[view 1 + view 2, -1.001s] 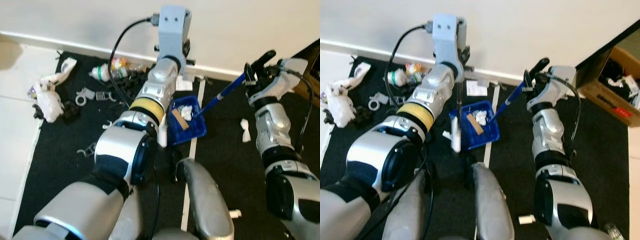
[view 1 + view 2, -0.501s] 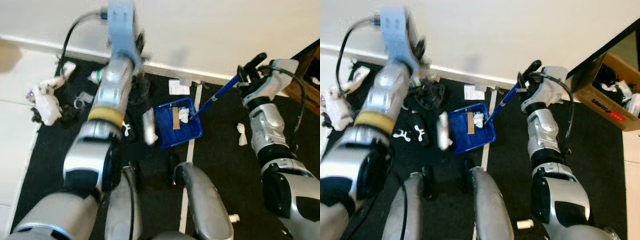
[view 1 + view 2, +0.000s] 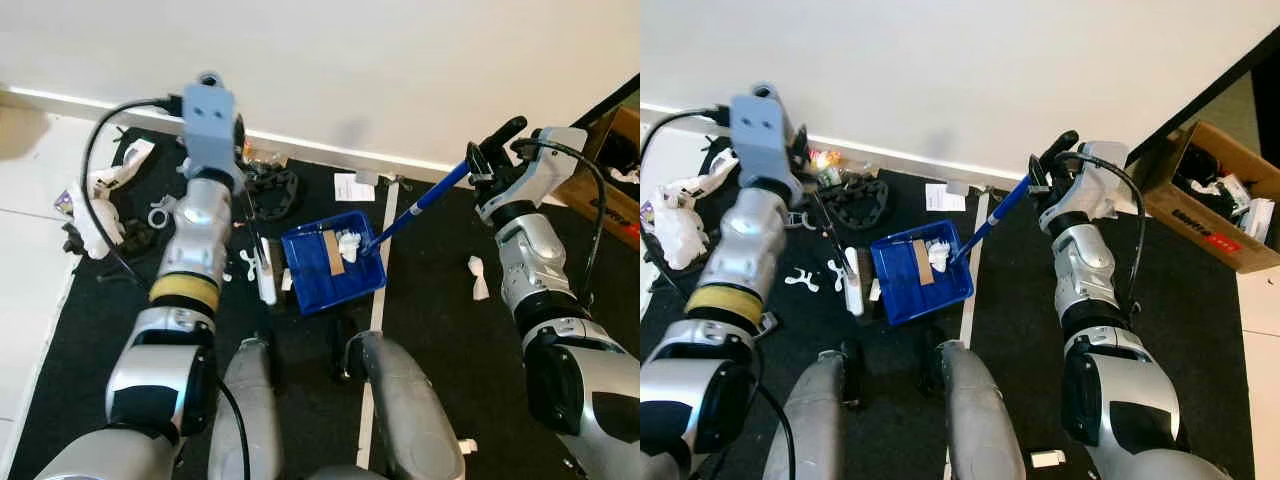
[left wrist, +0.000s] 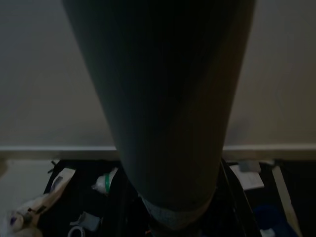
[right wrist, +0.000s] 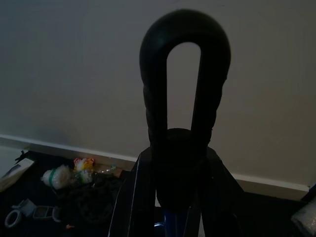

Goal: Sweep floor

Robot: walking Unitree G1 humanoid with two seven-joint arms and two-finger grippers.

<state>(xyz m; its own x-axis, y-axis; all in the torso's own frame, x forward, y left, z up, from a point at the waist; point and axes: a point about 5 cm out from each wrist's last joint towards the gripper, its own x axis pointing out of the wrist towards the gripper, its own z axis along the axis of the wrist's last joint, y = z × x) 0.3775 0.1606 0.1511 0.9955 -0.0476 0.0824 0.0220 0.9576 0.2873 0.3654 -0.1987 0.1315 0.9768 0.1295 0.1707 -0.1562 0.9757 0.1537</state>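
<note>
A black mat (image 3: 120, 330) is lying against a white wall, strewn with litter (image 3: 95, 200). The right gripper (image 3: 487, 160) is pinching the top of the dustpan's blue handle (image 3: 415, 208), which is slanting down toward the robot's left into the blue dustpan (image 3: 330, 275) holding white scraps. The left gripper (image 3: 805, 165) is gripping the broom's thin dark handle (image 3: 835, 245), its fingers largely hidden behind the wrist.

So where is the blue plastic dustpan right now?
In the head views, the blue plastic dustpan lies on the black mat just ahead of the robot's feet, beside the white floor line, holding crumpled white paper.
</note>
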